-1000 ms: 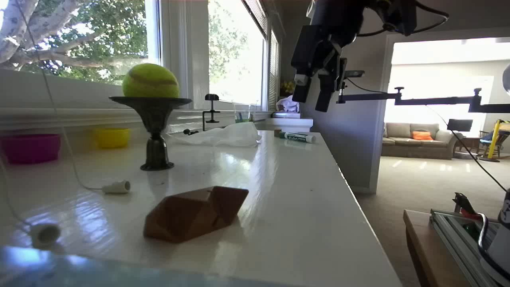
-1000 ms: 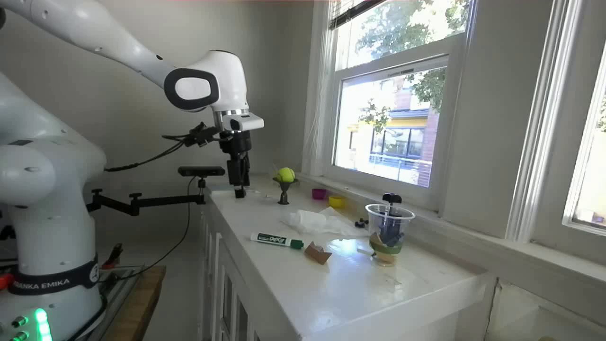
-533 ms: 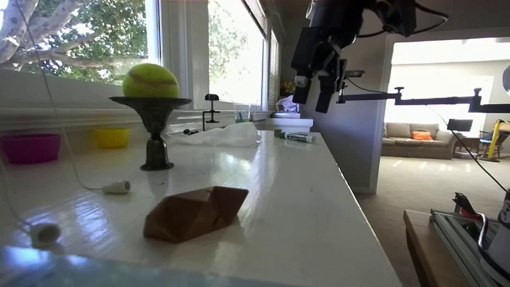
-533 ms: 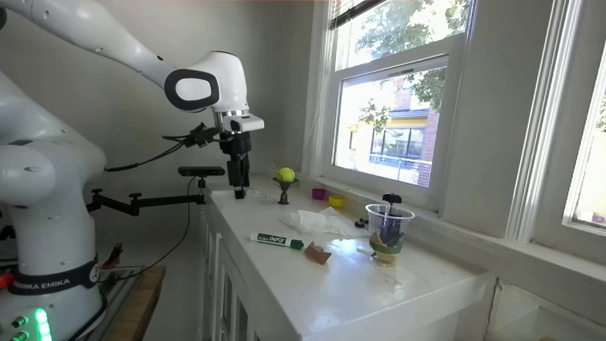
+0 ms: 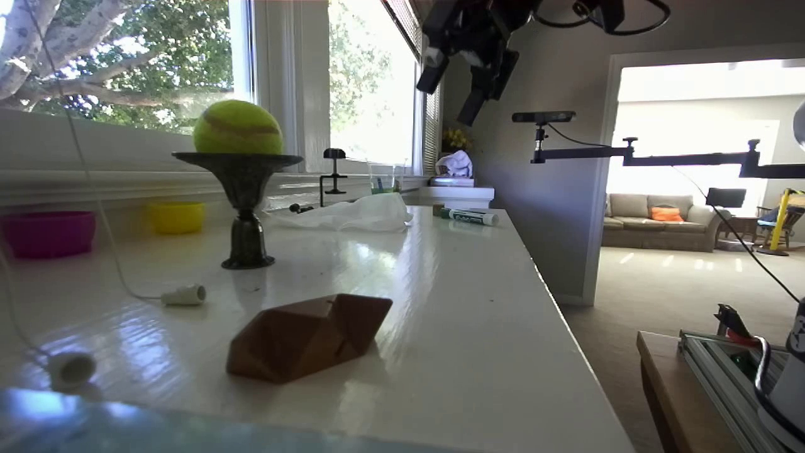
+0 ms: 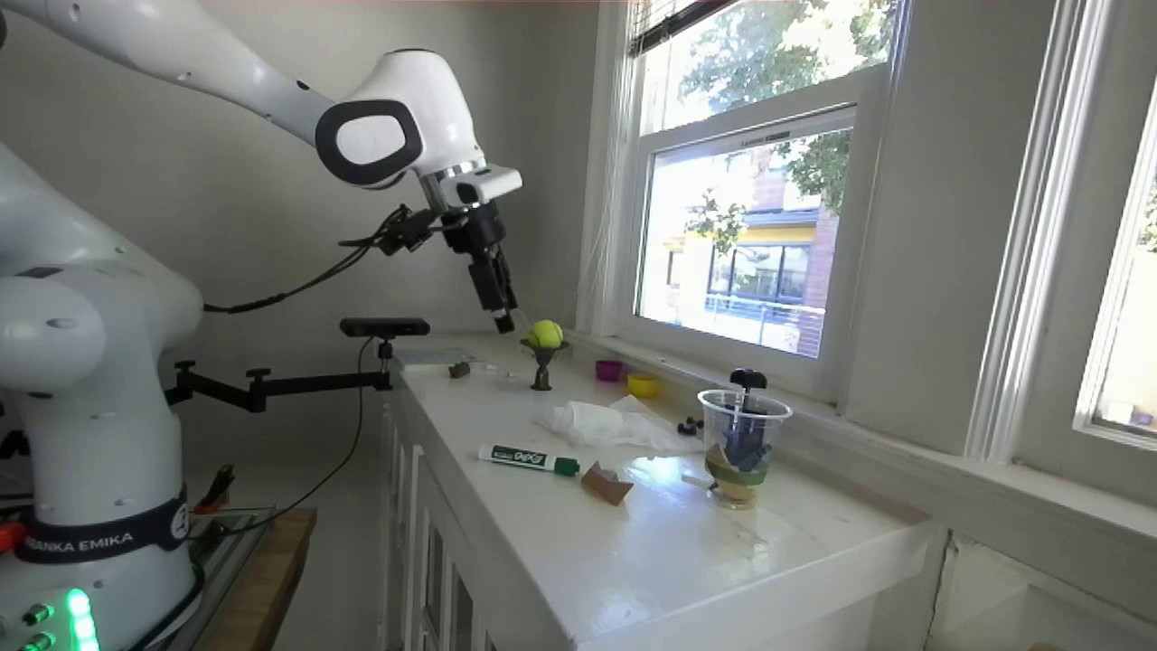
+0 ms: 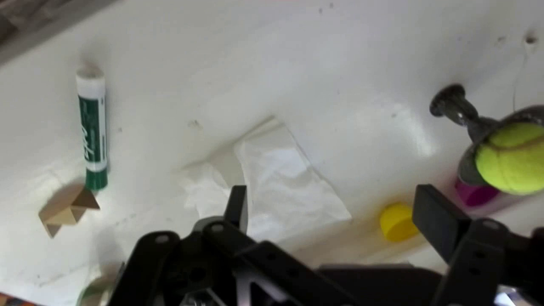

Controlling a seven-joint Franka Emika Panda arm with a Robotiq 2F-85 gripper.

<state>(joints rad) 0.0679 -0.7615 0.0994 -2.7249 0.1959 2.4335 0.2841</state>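
Observation:
My gripper (image 5: pixel 448 95) is open and empty in the air above the white counter, tilted in an exterior view (image 6: pixel 504 321). There it appears close to a yellow-green tennis ball (image 6: pixel 546 334), touching nothing. The ball rests on a dark metal pedestal (image 5: pixel 246 207). In the wrist view the fingers (image 7: pixel 333 191) are wide apart, with a white paper towel (image 7: pixel 289 187) and a yellow cup (image 7: pixel 393 221) below them. The ball (image 7: pixel 512 159) and a purple cup (image 7: pixel 474 193) are at the right there. A brown faceted piece (image 5: pixel 302 343) lies on the counter.
A green-and-white marker (image 6: pixel 524 458), another brown piece (image 6: pixel 606 484) and a clear cup (image 6: pixel 743 416) with dark things at it are on the counter (image 6: pixel 687 579). White cord pulls (image 5: pixel 183 296) lie near the window. A camera on a black arm (image 6: pixel 384 327) stands beside the counter.
My gripper has risen, tilted and moved toward the window side, nearer the ball. The far brown piece it hid in an exterior view now shows. The objects have not moved.

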